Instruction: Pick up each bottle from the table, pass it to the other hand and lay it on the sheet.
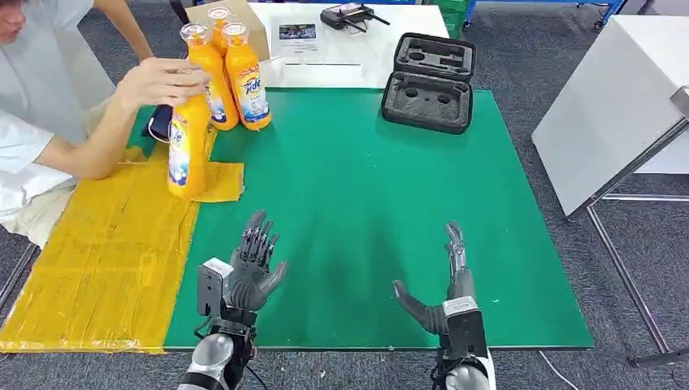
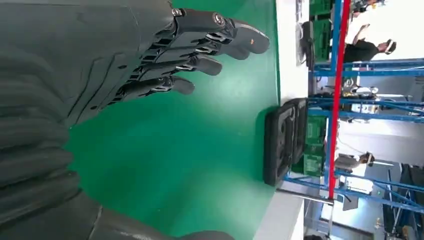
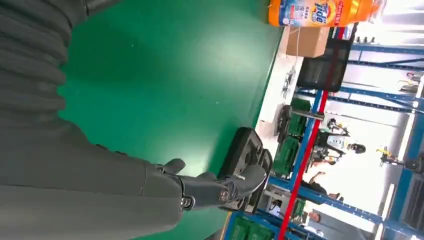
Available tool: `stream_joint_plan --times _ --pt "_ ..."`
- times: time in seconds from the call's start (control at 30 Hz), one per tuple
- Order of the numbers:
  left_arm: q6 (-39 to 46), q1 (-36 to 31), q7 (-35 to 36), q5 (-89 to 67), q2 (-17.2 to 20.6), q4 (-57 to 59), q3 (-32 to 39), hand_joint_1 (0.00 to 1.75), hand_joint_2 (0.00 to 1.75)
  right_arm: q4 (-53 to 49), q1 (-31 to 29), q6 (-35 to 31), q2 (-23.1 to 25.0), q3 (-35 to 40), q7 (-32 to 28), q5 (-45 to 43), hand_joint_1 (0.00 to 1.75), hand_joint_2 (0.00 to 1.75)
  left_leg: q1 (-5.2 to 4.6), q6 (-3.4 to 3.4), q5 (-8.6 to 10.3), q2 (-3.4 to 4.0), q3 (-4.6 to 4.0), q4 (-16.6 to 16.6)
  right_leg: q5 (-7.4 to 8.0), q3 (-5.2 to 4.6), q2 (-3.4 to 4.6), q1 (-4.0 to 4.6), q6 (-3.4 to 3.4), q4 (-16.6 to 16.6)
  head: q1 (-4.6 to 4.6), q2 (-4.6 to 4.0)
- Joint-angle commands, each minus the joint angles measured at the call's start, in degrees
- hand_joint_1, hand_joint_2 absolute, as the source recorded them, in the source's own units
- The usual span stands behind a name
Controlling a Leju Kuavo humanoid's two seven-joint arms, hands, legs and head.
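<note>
Both robot hands float over the green mat (image 1: 366, 179), holding nothing: left hand (image 1: 253, 268) and right hand (image 1: 445, 288) have fingers spread.

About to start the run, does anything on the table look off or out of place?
Yes. A person's hand grips one orange bottle on the yellow sheet, tilted. An open black case sits at the green mat's far edge. Both robot hands are empty.

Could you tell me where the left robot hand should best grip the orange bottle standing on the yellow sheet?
Probably around the label-covered middle of the upright orange plastic bottle, coming from the green-mat side: a person's hand covers its top, and the left robot hand is open.
</note>
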Motion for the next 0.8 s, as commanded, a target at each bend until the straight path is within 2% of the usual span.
stream_joint_plan --times 0.03,0.07,0.2,0.3,0.37,0.4,0.6,0.63,0.8 --pt "-1.61 -1.51 1.57 -2.3 0.52 6.17 -1.47 0.0 1.75 0.53 -0.92 0.36 0.69 -2.85 -0.15 0.2 0.0 1.75 -0.01 -0.05 -0.05 -0.01 0.19 -0.07 -0.06 0.2 0.0 -0.01 -0.05 -0.08 -0.02 0.0" --pt "-1.51 -1.6 1.53 -2.54 0.55 6.21 -1.37 0.0 1.75 0.75 -1.07 0.45 0.59 -2.96 -0.13 0.33 0.0 1.75 0.04 -0.1 -0.15 -0.03 0.39 -0.04 -0.15 0.45 -0.01 0.04 -0.1 -0.1 0.0 0.0" --pt "-1.5 -1.48 1.76 -3.81 1.09 5.15 -1.55 0.0 1.75 1.91 -1.41 2.05 0.38 -3.17 -0.26 0.17 0.0 1.75 0.03 -0.08 -0.07 0.02 0.22 -0.05 -0.05 0.25 0.04 0.03 -0.07 -0.09 0.0 0.0" --pt "0.18 -1.1 1.48 -5.77 0.94 3.75 -1.97 0.0 1.75 1.95 -1.2 2.64 0.23 -2.24 -0.83 0.79 0.0 1.75 0.08 -0.17 -0.22 0.01 0.57 -0.05 -0.19 0.63 0.05 0.08 -0.17 -0.11 -0.02 0.0" --pt "0.18 -1.1 1.48 -5.77 0.94 3.75 -1.97 0.0 1.75 1.95 -1.2 2.64 0.23 -2.24 -0.83 0.79 0.0 1.75 0.07 -0.18 -0.22 0.03 0.57 -0.04 -0.2 0.62 0.07 0.08 -0.18 -0.1 0.0 0.0" --pt "0.18 -1.1 1.48 -5.77 0.94 3.75 -1.97 0.0 1.75 1.95 -1.2 2.64 0.23 -2.24 -0.83 0.79 0.0 1.75 0.03 -0.09 -0.08 0.04 0.22 -0.04 -0.06 0.25 0.06 0.03 -0.08 -0.08 -0.02 0.0" --pt "2.02 -0.86 0.74 -7.94 1.0 3.17 -2.85 0.0 1.75 1.87 -1.24 2.77 0.19 -1.76 -0.99 0.9 0.0 1.75 0.07 -0.14 -0.2 0.02 0.49 -0.04 -0.18 0.55 0.05 0.07 -0.14 -0.11 0.0 0.0" --pt "2.64 -0.79 0.61 -8.55 0.91 3.0 -3.05 0.0 1.75 1.95 -1.31 2.73 0.19 -1.68 -1.0 0.9 0.0 0.0 0.07 -0.13 -0.19 0.05 0.43 -0.02 -0.15 0.48 0.08 0.07 -0.13 -0.09 -0.02 0.0" --pt "2.64 -0.79 0.61 -8.55 0.91 3.0 -3.05 0.0 1.75 1.95 -1.31 2.73 0.19 -1.68 -1.0 0.9 0.0 0.0 0.03 -0.08 -0.08 0.04 0.19 -0.03 -0.05 0.24 0.06 0.03 -0.07 -0.07 0.0 0.0"
